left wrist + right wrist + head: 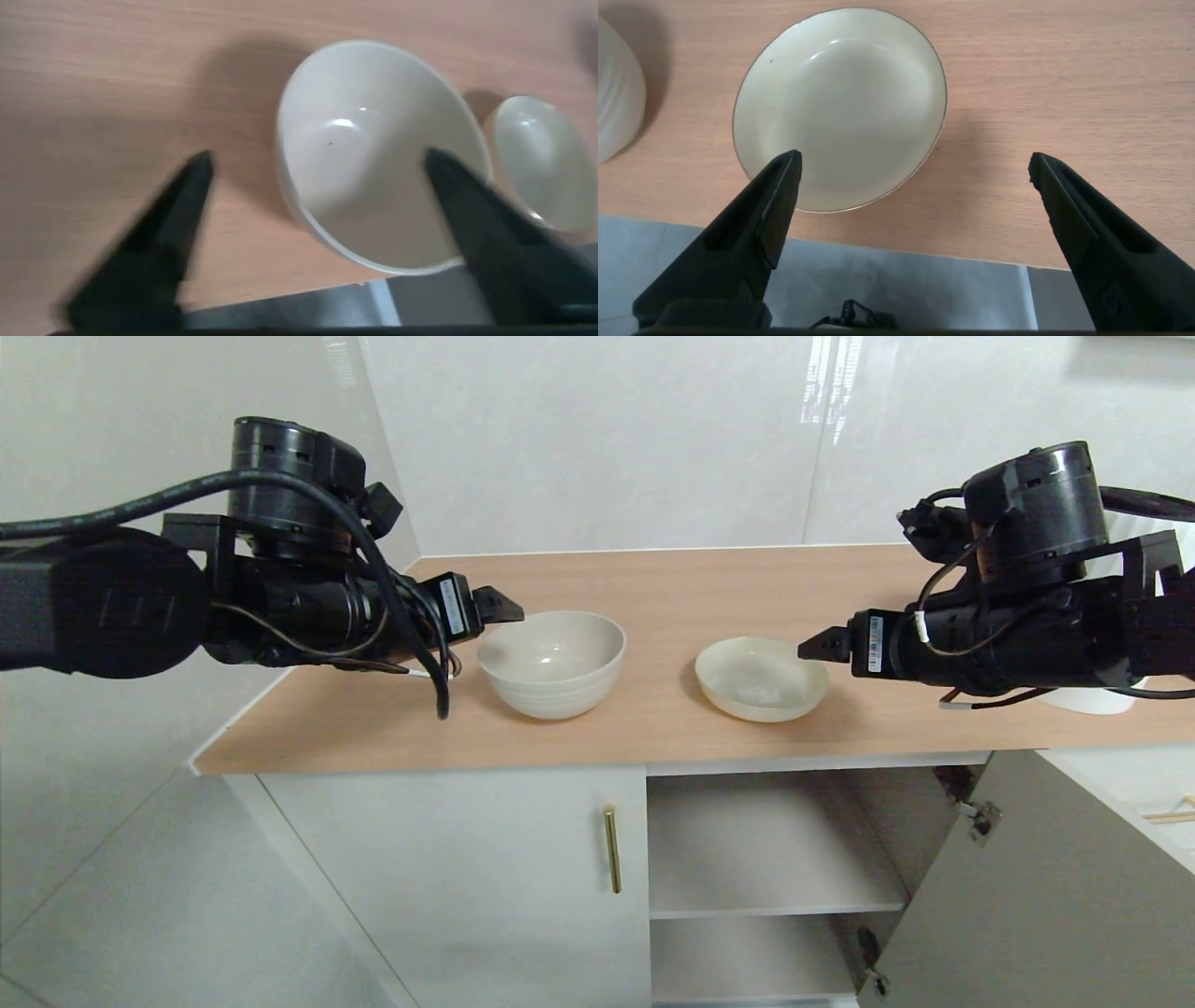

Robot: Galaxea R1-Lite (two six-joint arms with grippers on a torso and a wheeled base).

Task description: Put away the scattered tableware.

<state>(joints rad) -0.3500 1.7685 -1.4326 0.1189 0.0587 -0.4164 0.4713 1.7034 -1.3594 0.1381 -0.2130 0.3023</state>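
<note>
**Now: two bowls on the countertop, both grippers spread wide**

Side by side on the wooden countertop (672, 583), toward its front edge, stand the two pieces of tableware, both upright and a little apart from each other. On the robot's left is a deep white ribbed bowl (551, 663). To its right is a shallow cream dish (761, 679) with a thin darker rim.

The left gripper (509, 609) hangs level at the deep bowl's left rim, pointing toward it. In the left wrist view its fingers (177, 224) are released and wide apart. One lies across the deep bowl's (364, 187) hollow and the other over bare wood outside it, so one wall of the bowl sits between them. Whether either finger touches the bowl cannot be told. The shallow dish (537, 154) shows just beyond.

The right gripper (810, 649) mirrors it, held at the shallow dish's right rim. Its fingers (747, 243) are likewise spread and hold nothing. In the right wrist view one overlaps the dish's (840, 103) edge and the other is over bare countertop well to the side. The ribbed bowl (612, 93) shows at that picture's border.

Below the countertop is a white cabinet. Its left door (448, 868), shut, carries a brass-coloured handle (611, 849). The right door (1008, 896) is swung open on two shelves (766, 845). A white object (1092, 700) sits on the counter behind the right arm, mostly hidden.
</note>
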